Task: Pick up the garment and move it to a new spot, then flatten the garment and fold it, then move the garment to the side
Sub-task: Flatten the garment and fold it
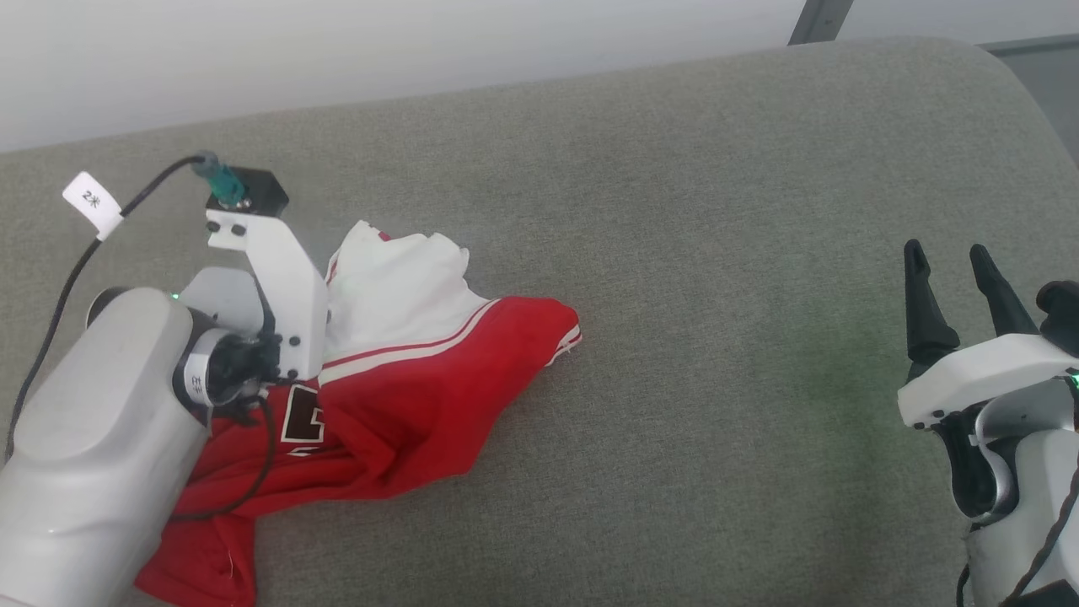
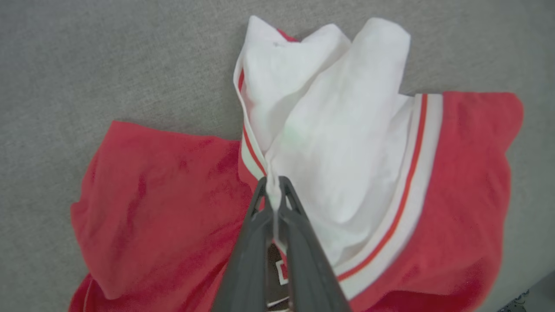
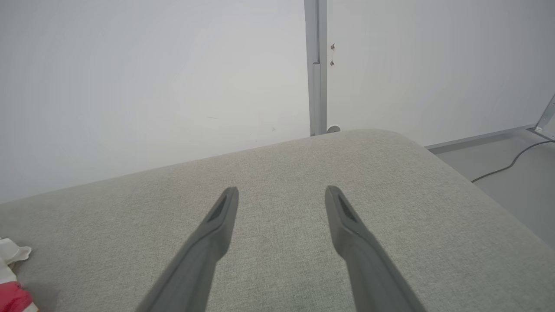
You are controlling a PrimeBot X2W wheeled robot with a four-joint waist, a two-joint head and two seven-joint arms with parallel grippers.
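Left wrist view: left claw (image 2: 273, 184) clenched on a pinch of white sleeve cloth of the garment (image 2: 164, 195), fingertips pressed together with the fold sandwiched between them. Fingers point down at the cloth, near the striped trim.

Head view: left forearm (image 1: 93, 438) comes in from the lower left, wrist bent over the garment, camera bracket (image 1: 270, 261) on top, black cable (image 1: 59, 295) looping back off it. Fingers hidden under the wrist here.

Garment lies crumpled on the left part of the grey upholstered surface (image 1: 716, 253): white sleeve bunched up at the far side, red body spread toward the near edge, part of a dark numeral showing beside the wrist.

Right claw (image 1: 944, 253) at lower right, released, fingers spread wide and pointing up the view, over bare surface, well apart from the garment.
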